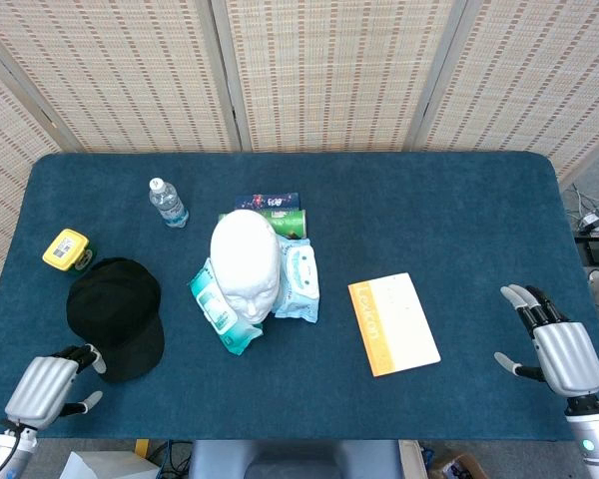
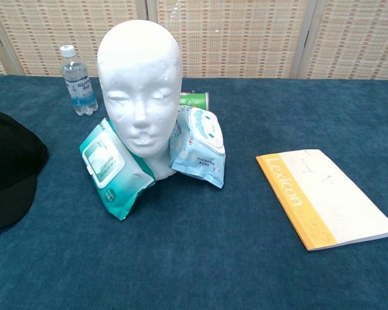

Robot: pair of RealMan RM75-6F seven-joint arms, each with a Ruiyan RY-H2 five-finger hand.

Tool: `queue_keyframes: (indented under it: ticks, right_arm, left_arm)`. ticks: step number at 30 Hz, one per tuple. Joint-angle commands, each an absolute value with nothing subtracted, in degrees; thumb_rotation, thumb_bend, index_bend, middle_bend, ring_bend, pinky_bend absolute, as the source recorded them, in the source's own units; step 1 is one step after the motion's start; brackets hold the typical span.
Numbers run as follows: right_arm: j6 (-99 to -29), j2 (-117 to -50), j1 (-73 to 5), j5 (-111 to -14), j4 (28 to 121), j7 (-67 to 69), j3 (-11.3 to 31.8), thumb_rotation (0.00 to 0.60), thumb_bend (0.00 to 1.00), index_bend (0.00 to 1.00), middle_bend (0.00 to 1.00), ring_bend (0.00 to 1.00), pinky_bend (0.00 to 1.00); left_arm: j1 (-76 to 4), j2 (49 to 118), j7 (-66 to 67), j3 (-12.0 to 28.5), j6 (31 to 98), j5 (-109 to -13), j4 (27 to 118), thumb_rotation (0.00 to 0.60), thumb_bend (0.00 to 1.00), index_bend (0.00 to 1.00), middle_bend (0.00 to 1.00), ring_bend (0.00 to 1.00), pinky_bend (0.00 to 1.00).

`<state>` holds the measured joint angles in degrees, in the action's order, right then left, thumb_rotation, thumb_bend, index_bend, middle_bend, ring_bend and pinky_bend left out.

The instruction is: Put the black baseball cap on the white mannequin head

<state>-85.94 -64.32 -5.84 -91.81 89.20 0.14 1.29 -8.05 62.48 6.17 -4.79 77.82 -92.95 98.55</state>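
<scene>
The black baseball cap [image 1: 116, 317] lies flat on the blue table at the left, its brim toward the front edge; the chest view shows part of the cap [image 2: 10, 169] at its left border. The white mannequin head [image 1: 246, 263] stands upright mid-table, seen face-on as the mannequin head [image 2: 140, 87] in the chest view. My left hand [image 1: 47, 387] hovers at the front left corner, just front-left of the cap's brim, fingers apart and holding nothing. My right hand [image 1: 557, 349] is open near the front right edge, far from both. Neither hand shows in the chest view.
Two wet-wipe packs [image 1: 219, 311] [image 1: 299, 282] lean against the mannequin's base, with a green can [image 1: 277, 218] behind. A water bottle [image 1: 167, 202] and a yellow box [image 1: 66, 248] sit at the left. An orange-edged notebook [image 1: 393, 323] lies right of centre.
</scene>
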Motion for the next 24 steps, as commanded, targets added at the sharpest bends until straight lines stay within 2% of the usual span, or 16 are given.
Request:
queue_keyframes:
  ticks: [1,12,24]
  right_arm:
    - [-85.8,-64.3,-5.8,-91.6,89.3,-0.1,1.3,0.600,0.00,0.03,0.17,0.12,0.46]
    - [-85.4,-64.0,-6.0,-91.3,89.4,0.4,1.5,0.600,0.00,0.04,0.17,0.12,0.46]
    - [-84.7,-64.0,-6.2,-91.0,89.7,-0.2,1.6,0.600,0.00,0.04,0.17,0.12,0.46]
  left_arm:
    - [-9.0,63.0,4.0,-5.9,77.0,-95.1,98.0,0.600,0.18,0.47,0.39,0.38,0.56]
    - [-13.2,66.3,4.7,-3.9,69.3,-90.7,97.4,0.600,0.18,0.43,0.39,0.38,0.56]
    - [-16.3,68.0,5.3,0.3,64.9,-82.0,95.7,0.600,0.18,0.40,0.38,0.35,0.56]
